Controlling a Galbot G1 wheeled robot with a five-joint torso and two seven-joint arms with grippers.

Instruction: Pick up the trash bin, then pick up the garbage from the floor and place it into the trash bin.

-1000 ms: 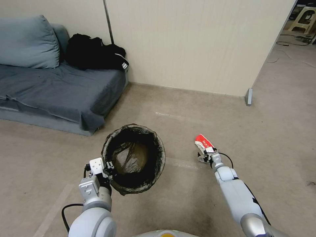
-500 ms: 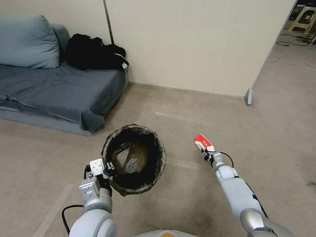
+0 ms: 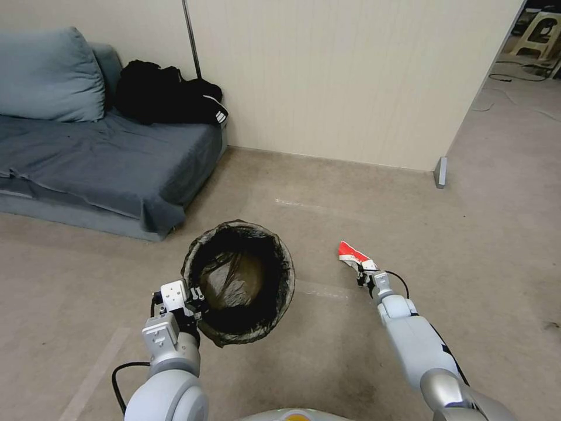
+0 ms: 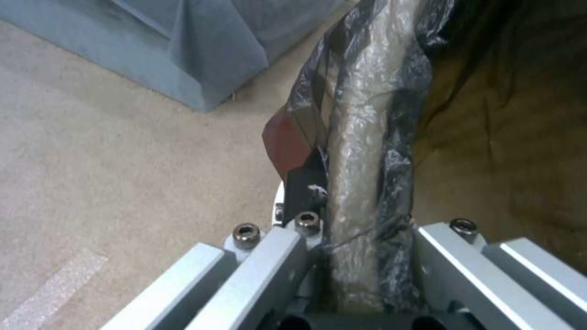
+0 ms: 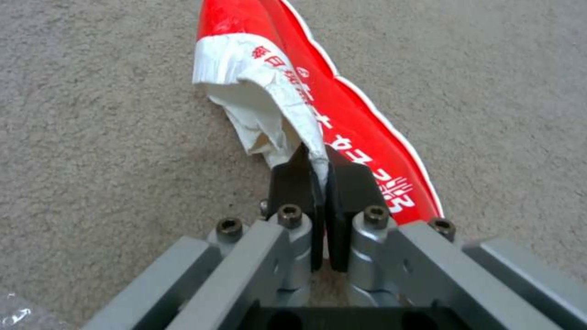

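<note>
The trash bin (image 3: 274,257), lined with a dark bag, hangs just in front of me at centre left. My left gripper (image 3: 191,299) is shut on its left rim. In the left wrist view the bag-wrapped rim (image 4: 361,137) runs between the fingers of the left gripper (image 4: 361,201), with one black pad (image 4: 306,178) outside the wall. The garbage here is a red-and-white snack wrapper (image 3: 351,254) low over the carpet to the right of the bin. My right gripper (image 3: 363,272) is shut on its white torn end. The right wrist view shows the right gripper (image 5: 321,172) pinching the wrapper (image 5: 342,114).
A grey-blue sofa (image 3: 105,158) with a black jacket (image 3: 166,96) stands at the back left. A beige partition wall (image 3: 350,82) runs behind, ending at a metal foot (image 3: 440,172). Open carpet lies around the bin and to the right.
My right gripper has narrowed onto the wrapper and shifted a little left, and the wrapper has turned and moved left with it. The bin and the left arm are as before.
</note>
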